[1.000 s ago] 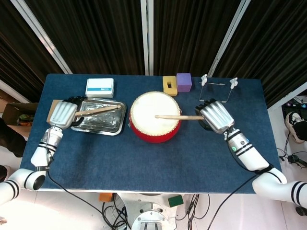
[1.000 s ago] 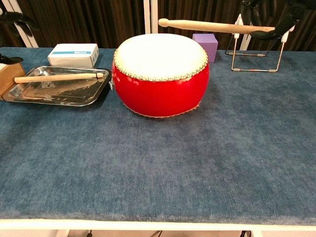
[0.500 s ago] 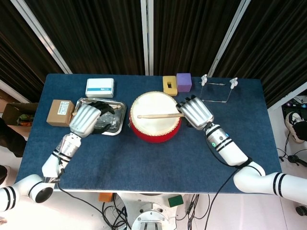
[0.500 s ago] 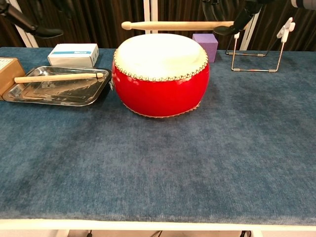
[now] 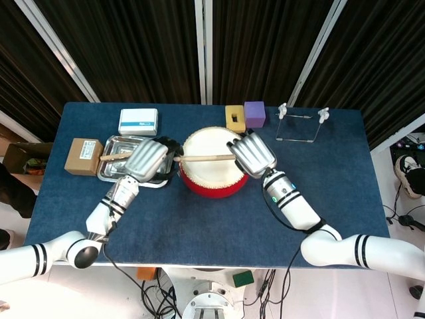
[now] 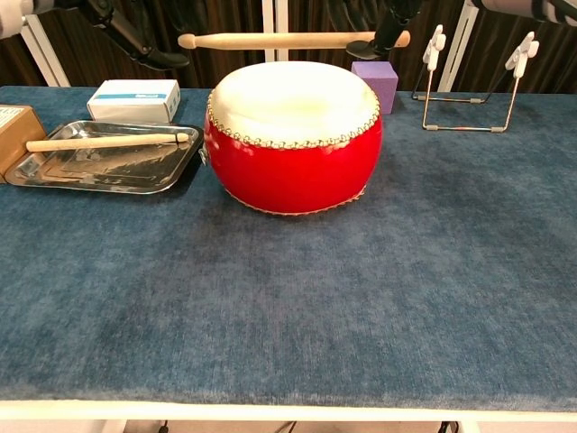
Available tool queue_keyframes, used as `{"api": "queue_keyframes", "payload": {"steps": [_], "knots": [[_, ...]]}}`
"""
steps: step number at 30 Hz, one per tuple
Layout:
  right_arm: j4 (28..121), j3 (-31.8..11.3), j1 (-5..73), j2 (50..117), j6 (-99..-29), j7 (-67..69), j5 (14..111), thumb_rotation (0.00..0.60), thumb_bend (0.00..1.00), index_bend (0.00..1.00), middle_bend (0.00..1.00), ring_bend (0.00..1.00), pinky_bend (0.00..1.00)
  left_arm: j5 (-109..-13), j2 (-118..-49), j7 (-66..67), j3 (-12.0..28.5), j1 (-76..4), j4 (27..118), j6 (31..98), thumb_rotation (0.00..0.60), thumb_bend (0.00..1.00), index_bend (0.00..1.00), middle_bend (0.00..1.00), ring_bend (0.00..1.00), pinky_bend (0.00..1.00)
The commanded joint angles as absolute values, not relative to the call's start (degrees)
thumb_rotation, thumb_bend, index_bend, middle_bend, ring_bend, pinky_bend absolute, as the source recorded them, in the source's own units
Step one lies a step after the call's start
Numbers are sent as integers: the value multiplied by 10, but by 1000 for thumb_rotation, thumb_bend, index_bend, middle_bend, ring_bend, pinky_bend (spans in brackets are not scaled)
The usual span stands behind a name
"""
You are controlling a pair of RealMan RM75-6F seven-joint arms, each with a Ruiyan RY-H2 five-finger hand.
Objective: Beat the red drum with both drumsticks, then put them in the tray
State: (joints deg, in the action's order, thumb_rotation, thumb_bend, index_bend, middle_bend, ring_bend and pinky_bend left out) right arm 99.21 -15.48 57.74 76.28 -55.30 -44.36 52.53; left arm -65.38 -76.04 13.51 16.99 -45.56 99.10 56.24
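The red drum [image 5: 214, 174] [image 6: 293, 153] with its white skin stands mid-table. My right hand [image 5: 251, 153] [image 6: 380, 25] grips a wooden drumstick [image 5: 202, 158] [image 6: 288, 40] level above the skin, its tip pointing left past the drum's left edge. The other drumstick [image 5: 116, 157] [image 6: 108, 141] lies in the metal tray [image 5: 116, 142] [image 6: 99, 185] left of the drum. My left hand [image 5: 147, 160] [image 6: 135, 34] hovers over the tray's right part, fingers apart and holding nothing. It hides that end of the tray in the head view.
A white box [image 5: 138, 121] [image 6: 135, 97] sits behind the tray, and a cardboard box [image 5: 83, 156] [image 6: 13, 126] to its left. A yellow block [image 5: 234, 117] and a purple block [image 5: 254, 113] [image 6: 377, 79] stand behind the drum. A wire stand [image 5: 302, 126] [image 6: 469, 86] is at back right.
My right hand has carried its drumstick leftward across the drum. My left hand has moved right from the tray's left end to its right end. The stick in the tray has stayed put.
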Motion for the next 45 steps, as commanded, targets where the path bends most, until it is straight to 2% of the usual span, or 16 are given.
{"api": "queue_keyframes", "payload": {"steps": [1,10,29,39,42,45], "knots": [[984,-155,585,774,-558,-443,517,600,778,797,687,448,453,-638,-768,134,177,-466,986,553,600,271,423,414,336,494],[970,-150,597,791,-568,-436,510,600,778,796,686,449,449,-606,-780,138,180,-484,965,549,600,291,436,428,337,495],[964,-144,611,806,-579,-423,502,600,778,796,687,455,436,-611,-790,114,175,-490,949,561,600,356,502,499,386,511],[961,-142,611,809,-582,-409,501,600,778,781,676,454,427,-638,-806,69,172,-485,923,570,600,475,601,589,456,523],[962,-143,609,808,-583,-403,497,600,713,723,657,453,407,-647,-808,48,170,-483,915,568,600,485,615,603,464,522],[964,-145,608,807,-586,-399,492,600,478,612,614,438,370,-651,-807,23,170,-481,910,561,600,486,617,608,464,521]]}}
